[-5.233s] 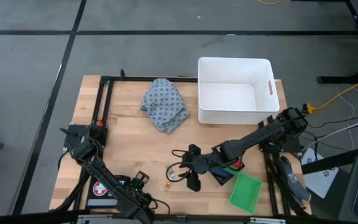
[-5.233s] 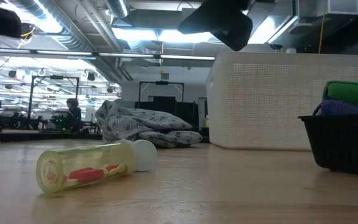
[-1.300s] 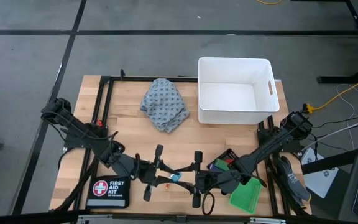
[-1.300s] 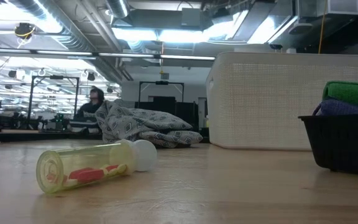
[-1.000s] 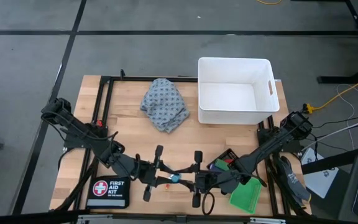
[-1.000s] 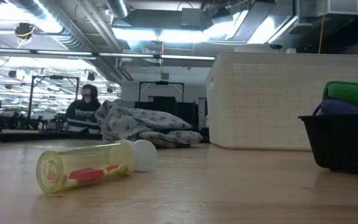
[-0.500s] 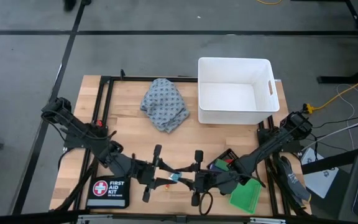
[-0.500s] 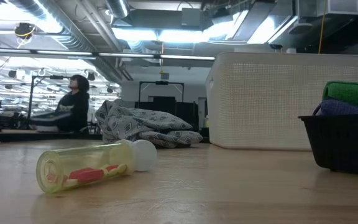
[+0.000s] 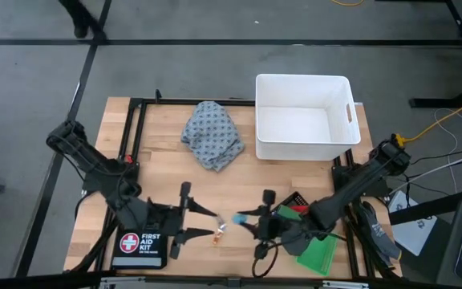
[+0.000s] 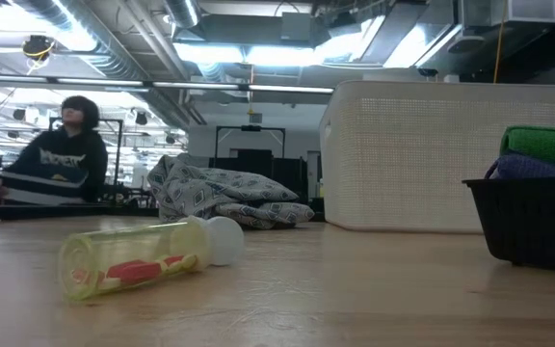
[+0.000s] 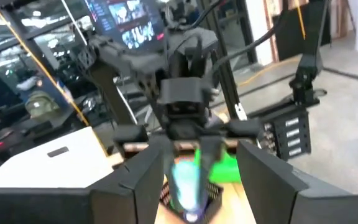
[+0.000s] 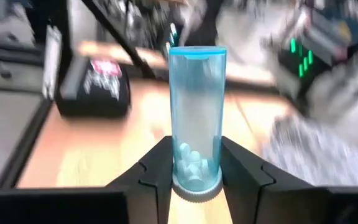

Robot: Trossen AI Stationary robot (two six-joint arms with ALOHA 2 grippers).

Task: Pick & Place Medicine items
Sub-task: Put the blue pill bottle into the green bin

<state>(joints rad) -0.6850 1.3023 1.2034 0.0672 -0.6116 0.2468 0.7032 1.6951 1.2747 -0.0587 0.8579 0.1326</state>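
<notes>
The pale teal vial [image 12: 196, 106], with white pills inside, is in my right gripper [image 12: 196, 163]; in the high view the vial [image 9: 237, 217] sticks out from that gripper [image 9: 247, 217] toward the table's left. My left gripper [image 9: 201, 221] is open, a short way left of the vial and facing it; its wrist view shows the vial [image 11: 185, 180] ahead between its spread fingers [image 11: 143, 177]. The orange-and-white tube [image 9: 216, 234] lies on its side on the table [image 10: 143, 260] between the two grippers. Other medicine pieces sit in a black basket [image 9: 289, 215]. My right gripper pinches the vial between its two fingers [image 12: 158, 165] at the ribbed end [image 12: 195, 182]. The fingers come about level from the table's right and lie along the vial. The rest of the vial stands out ahead of them, its blue-rimmed end [image 12: 197, 51] toward my left gripper.
A black first-aid pouch [image 9: 139, 247] lies near the left near corner. A crumpled patterned cloth [image 9: 213, 132] and a white bin [image 9: 303, 116] are at the far side. A green box [image 9: 318, 247] sits beside the black basket [image 10: 533, 222]. A person moves behind the table [image 10: 51, 159].
The two grippers, which met nose to nose at the vial, have drawn apart: my left one back toward the table's left edge, my right one toward the right. The vial has gone with my right gripper. The person in the background has walked on.
</notes>
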